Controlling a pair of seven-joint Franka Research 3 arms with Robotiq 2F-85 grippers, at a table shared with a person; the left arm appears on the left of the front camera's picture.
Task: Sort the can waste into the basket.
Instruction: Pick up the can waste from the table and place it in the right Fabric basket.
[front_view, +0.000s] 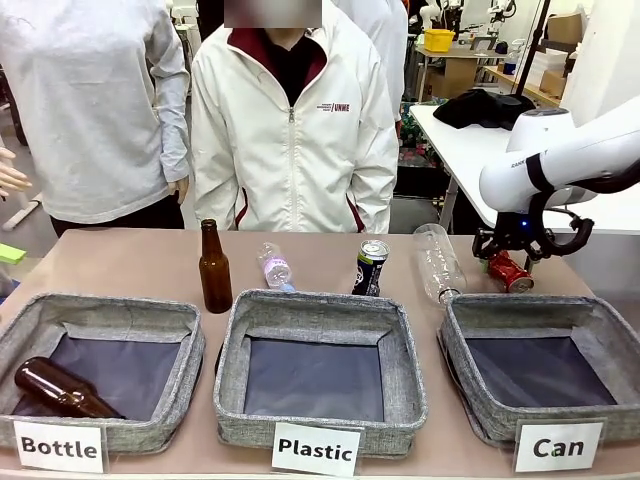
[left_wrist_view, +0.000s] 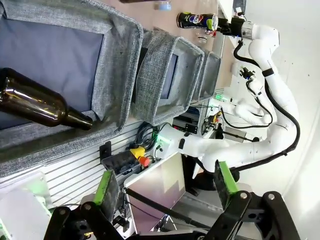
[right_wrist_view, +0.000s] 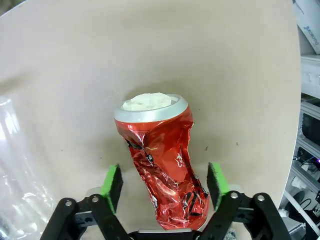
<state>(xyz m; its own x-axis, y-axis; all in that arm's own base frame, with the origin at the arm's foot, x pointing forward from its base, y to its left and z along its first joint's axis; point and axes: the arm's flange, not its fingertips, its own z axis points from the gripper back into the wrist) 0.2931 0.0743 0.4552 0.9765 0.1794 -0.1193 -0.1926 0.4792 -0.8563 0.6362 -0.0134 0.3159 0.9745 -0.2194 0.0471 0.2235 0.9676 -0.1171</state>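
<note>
Nearest, the left gripper hangs off the table's robot-side edge, fingers spread wide, holding nothing. Next comes the "Can" basket at the robot's right, dark liner bare, no can in it yet. Beyond its far rim the right gripper is down at the table. Its green pads sit wide either side of the crushed red can with a gap on both sides, so nothing is gripped. The can lies on its side, silver end pointing away from the wrist.

Risks:
- **Slip on closing:** the body is dented and twisted (thin foil, uneven faces), so the pads probably meet ridges and the can may squirm, rotate or pop out.
- **Droop on the lift:** the pads sit near the tail end, so the wider rim end could sag.
- **Neighbour:** the clear plastic bottle lies just beside the can, and a sideways shove likely rolls it.
- **Early release:** letting go short of the rim drops the can on the table behind the basket.

At about the same depth toward the middle, the black-and-blue can stands upright just behind the "Plastic" basket and looks easy to topple.
</note>
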